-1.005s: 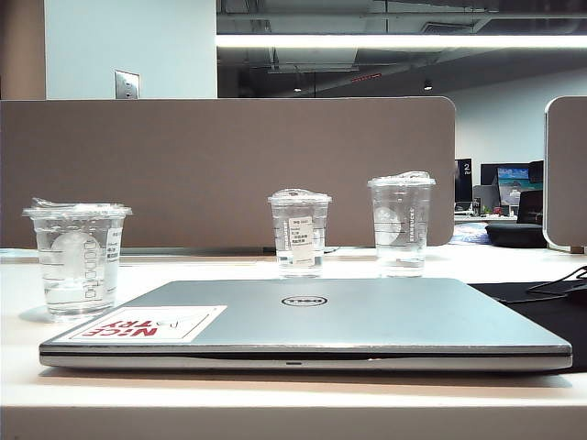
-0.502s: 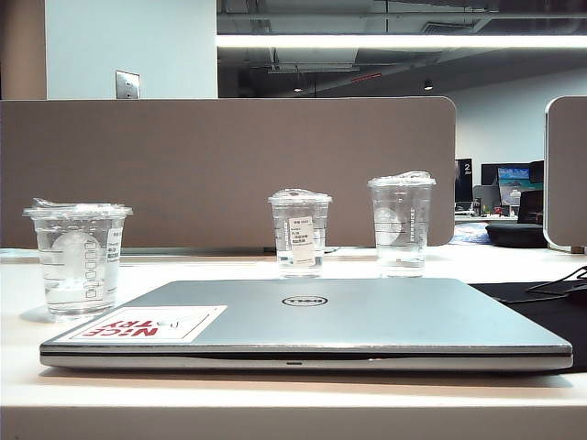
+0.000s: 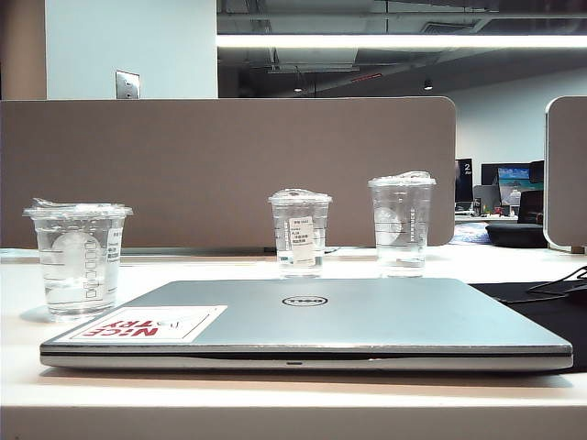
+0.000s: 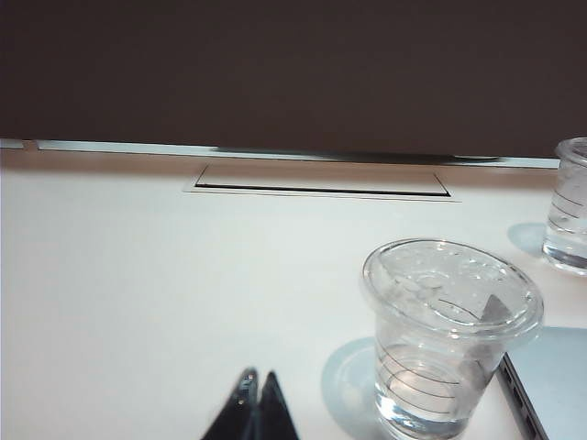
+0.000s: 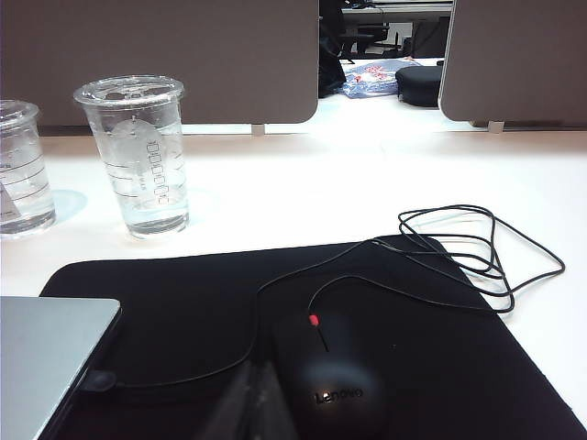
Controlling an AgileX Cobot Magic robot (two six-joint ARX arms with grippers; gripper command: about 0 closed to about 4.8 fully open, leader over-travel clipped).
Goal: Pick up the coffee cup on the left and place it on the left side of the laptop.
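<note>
Left tool (image 4: 253,390) pressed together near coffee cup (image 4: 447,335); right tool (image 5: 255,385) together above mouse (image 5: 332,383).

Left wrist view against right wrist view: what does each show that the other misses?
Only the left wrist view: the squat clear plastic coffee cup with its crinkled flat lid, and the shut left gripper.

Only the right: black Lenovo mouse, black mouse pad, tallest clear cup, blurred right gripper.

Both: the silver-grey laptop and the white table.
</note>
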